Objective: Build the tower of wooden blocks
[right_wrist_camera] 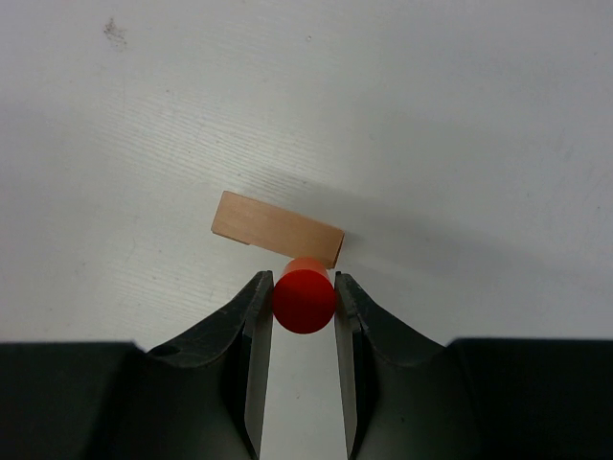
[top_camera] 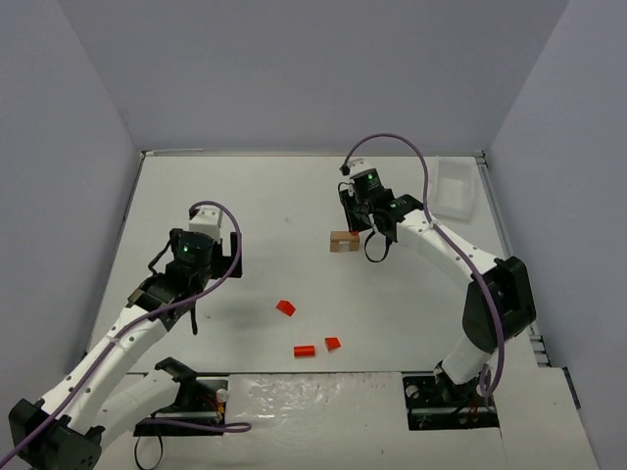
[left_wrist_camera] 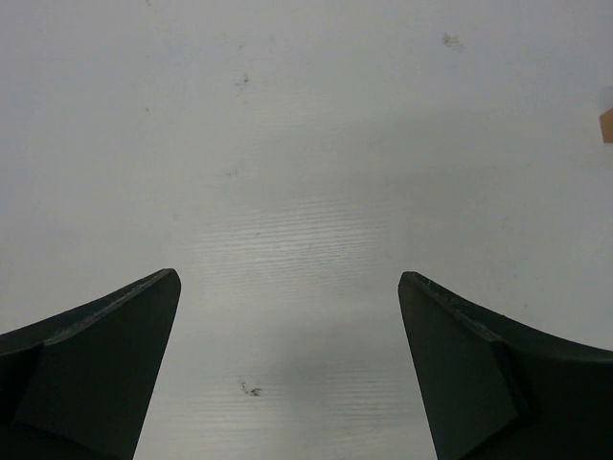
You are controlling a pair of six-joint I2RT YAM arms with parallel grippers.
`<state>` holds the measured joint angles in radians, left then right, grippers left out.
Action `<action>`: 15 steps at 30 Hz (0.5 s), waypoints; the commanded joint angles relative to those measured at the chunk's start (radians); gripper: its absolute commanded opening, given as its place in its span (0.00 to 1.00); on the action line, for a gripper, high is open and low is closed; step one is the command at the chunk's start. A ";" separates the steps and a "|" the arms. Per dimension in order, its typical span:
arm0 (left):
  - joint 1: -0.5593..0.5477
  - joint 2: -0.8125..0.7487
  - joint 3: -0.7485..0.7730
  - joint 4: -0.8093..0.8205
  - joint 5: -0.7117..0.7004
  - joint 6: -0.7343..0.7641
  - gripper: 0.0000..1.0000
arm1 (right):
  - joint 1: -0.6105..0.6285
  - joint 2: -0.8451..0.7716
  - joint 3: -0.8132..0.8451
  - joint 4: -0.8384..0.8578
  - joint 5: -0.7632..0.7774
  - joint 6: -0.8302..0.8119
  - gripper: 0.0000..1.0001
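A tan rectangular block (right_wrist_camera: 278,230) lies across two small tan blocks on the white table, also visible in the top view as the tan block (top_camera: 344,241) near the table's middle. My right gripper (right_wrist_camera: 304,287) is shut on a red-orange cylinder (right_wrist_camera: 304,299), held in the air above the block's near right end; in the top view the right gripper (top_camera: 355,227) hangs just above the block. Three more red pieces lie nearer the arms: a wedge (top_camera: 285,307), a cylinder (top_camera: 305,351) and another wedge (top_camera: 333,343). My left gripper (left_wrist_camera: 287,278) is open over bare table, at the left (top_camera: 211,250).
A white rectangular tray (top_camera: 454,188) stands at the back right by the wall. Grey walls close the table on three sides. A sliver of the tan block (left_wrist_camera: 607,125) shows at the right edge of the left wrist view.
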<state>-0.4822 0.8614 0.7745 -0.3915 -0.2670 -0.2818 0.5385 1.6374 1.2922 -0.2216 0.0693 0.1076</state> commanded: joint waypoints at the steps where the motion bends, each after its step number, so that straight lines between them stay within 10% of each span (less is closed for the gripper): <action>1: 0.008 -0.039 -0.009 0.025 -0.116 0.030 0.97 | 0.006 0.011 0.061 0.024 0.038 0.023 0.00; 15: 0.010 -0.008 -0.012 0.046 -0.092 0.033 0.97 | 0.003 0.062 0.061 0.025 0.050 0.069 0.00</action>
<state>-0.4820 0.8479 0.7425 -0.4000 -0.3527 -0.2619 0.5385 1.7005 1.3239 -0.2279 0.0902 0.1388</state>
